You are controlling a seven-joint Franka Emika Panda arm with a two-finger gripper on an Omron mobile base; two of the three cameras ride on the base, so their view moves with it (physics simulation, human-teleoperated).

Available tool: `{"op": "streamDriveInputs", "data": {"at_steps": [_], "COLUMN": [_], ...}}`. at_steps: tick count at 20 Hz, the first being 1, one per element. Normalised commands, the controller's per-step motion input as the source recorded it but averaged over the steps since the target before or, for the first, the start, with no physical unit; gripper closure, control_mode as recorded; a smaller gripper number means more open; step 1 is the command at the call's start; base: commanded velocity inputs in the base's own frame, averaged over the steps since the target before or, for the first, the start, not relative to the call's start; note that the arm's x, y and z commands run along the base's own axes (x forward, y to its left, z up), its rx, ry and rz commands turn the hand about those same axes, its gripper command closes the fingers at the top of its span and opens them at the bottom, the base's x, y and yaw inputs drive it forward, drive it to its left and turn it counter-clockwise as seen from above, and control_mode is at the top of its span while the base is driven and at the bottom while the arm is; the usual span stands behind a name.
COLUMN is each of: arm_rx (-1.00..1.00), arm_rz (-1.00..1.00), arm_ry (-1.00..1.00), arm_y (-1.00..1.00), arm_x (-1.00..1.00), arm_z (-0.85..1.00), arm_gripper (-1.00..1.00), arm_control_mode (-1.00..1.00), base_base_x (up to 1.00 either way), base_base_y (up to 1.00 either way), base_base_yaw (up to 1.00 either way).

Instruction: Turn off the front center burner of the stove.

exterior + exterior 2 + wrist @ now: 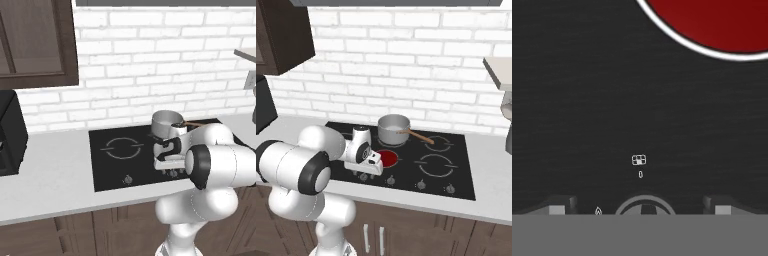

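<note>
Gripper: gripper (640,210) low over the stove's (461,175) front edge, fingers spread wide, holding nothing.
Knob: silver knob (645,206) sits right between the fingertips, neither one touching it.
Burner: front center burner (387,157) glows solid red just ahead of the hand.
Beyond: grey pot (392,129) with wooden handle (417,135) stands behind the burner.
Neighbours: more knobs (420,185) off to the hand's right.

Both base views look forward and down from behind the arm — one from its left, one from its right — sharing the flat black glass stove (120,155) (456,165) and the white brick wall (150,60) (406,75). The hand view sits close above the stove's glass (587,100), facing straight down.
</note>
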Motion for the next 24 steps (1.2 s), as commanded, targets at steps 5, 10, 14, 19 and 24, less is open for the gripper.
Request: {"op": "streamDriveInputs", "data": {"at_steps": [5,10,14,19,24], "arm_rx": [0.0,0.0,0.0,0.0,0.0], "arm_rz": [0.0,0.0,-0.07,-0.4,-0.63], "arm_ry": [0.0,0.0,0.0,0.0,0.0], "arm_y": [0.0,0.0,0.0,0.04,0.23], "arm_x": [0.0,-0.01,-0.3,-0.37,-0.33], "arm_z": [0.0,0.0,0.0,0.0,-0.01], "arm_gripper": [1.0,1.0,1.0,1.0,1.0], "arm_control_mode": [-1.0,-1.0,-1.0,-1.0,-1.0], "base_base_x": [0.0,0.0,0.0,0.0,0.0], "base_base_y": [0.0,0.0,0.0,0.0,0.0], "base_base_yaw": [0.0,0.0,0.0,0.0,0.0]}}
